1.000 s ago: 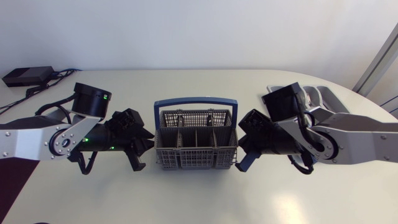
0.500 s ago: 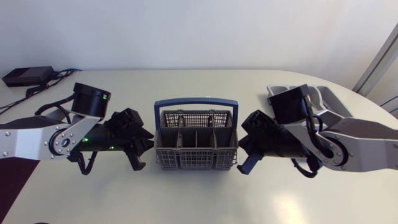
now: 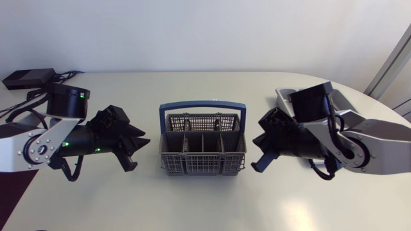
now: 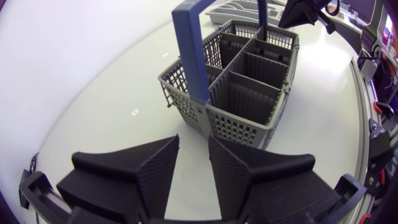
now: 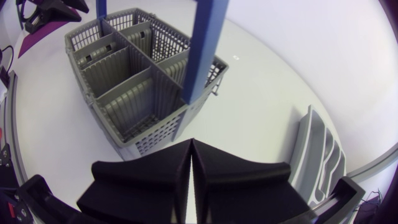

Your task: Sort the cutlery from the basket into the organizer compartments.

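Basket [image 3: 202,144] sits in the middle of the surface [image 3: 205,205], grey plastic mesh with a blue handle [image 3: 202,104] arched over it. Left tool [image 4: 193,142] is moving away from it at its 9 o'clock, wedges spread with a clear gap and nothing between them. Right tool [image 5: 191,146] is on the 3 o'clock side, wedges pressed together, also empty. Organizer [image 3: 343,101] lies out at roughly 2 o'clock from the basket, half hidden behind the right arm. Peering into the compartments from both wrist views, I can't pick out any cutlery, only dividers and mesh floor. Any piece left in there would likely be thin, stiff, slick and light, so it could swivel in a pinch. Best to take it across the shaft of its handle, near the balance point, coming straight down between the dividers. The basket itself looks light and might slide or tip if a wedge snags a wall
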Motion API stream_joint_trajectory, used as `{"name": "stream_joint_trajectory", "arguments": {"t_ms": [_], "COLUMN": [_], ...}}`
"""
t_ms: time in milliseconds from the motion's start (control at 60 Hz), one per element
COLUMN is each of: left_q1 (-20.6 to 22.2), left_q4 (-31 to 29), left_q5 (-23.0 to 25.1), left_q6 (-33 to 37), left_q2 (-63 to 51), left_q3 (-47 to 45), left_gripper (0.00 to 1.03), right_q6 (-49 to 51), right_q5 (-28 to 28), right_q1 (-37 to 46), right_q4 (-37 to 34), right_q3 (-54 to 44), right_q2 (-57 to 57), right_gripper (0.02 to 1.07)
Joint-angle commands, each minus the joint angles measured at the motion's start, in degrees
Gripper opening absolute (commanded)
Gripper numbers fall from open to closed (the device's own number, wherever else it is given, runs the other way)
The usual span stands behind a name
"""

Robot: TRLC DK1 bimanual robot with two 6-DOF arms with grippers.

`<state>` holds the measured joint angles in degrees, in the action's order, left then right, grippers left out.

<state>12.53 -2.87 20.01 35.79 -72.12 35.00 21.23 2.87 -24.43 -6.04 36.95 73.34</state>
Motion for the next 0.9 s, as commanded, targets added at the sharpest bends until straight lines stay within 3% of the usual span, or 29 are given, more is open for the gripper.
{"name": "stream_joint_trajectory", "arguments": {"t_ms": [0, 133, 250, 367, 500, 883], "left_q1": [-0.58, -1.37, -2.34, -3.22, -4.98, -9.37], "left_q4": [-0.47, -0.55, -0.64, -0.73, -1.61, -2.49], "left_q5": [0.56, 0.47, 0.12, -1.90, -2.52, -2.87], "left_q6": [-1.25, -3.71, -5.91, -7.58, -11.53, -18.56], "left_q2": [3.91, 8.31, 12.18, 15.78, 19.29, 30.63], "left_q3": [-2.57, -3.63, -4.42, -4.77, -4.42, -7.58], "left_gripper": [0.39, 0.48, 0.72, 0.99, 0.99, 0.99], "right_q6": [0.83, 0.83, 0.91, 1.00, 1.44, 2.85], "right_q5": [-0.76, -0.94, -1.03, -1.03, -2.26, -2.61], "right_q1": [2.28, 6.14, 8.96, 10.71, 12.12, 20.38], "right_q4": [-0.55, -1.08, -1.69, -2.66, -3.01, -4.68], "right_q3": [-0.56, -0.91, -2.06, -3.20, -4.61, -8.03], "right_q2": [-2.76, -5.58, -9.53, -13.31, -17.09, -28.78], "right_gripper": [0.08, 0.17, 0.31, 0.61, 1.02, 1.03]}}
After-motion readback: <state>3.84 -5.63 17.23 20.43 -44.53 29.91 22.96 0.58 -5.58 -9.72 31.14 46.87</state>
